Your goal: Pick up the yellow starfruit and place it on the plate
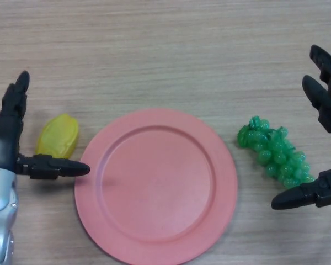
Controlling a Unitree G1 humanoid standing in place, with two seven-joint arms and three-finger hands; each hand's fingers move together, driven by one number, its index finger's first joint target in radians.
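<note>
The yellow starfruit (58,135) lies on the wooden table just left of the pink plate (156,184). My left hand (8,138) is open beside it: the fingers point up on the fruit's left, and the thumb (55,167) reaches right just below the fruit, its tip near the plate's rim. The hand does not hold the fruit. My right hand (326,105) is open at the right edge, its fingers above and its thumb below the green grapes.
A bunch of green grapes (274,152) lies right of the plate, between my right hand's fingers and thumb. The wooden table extends behind the plate.
</note>
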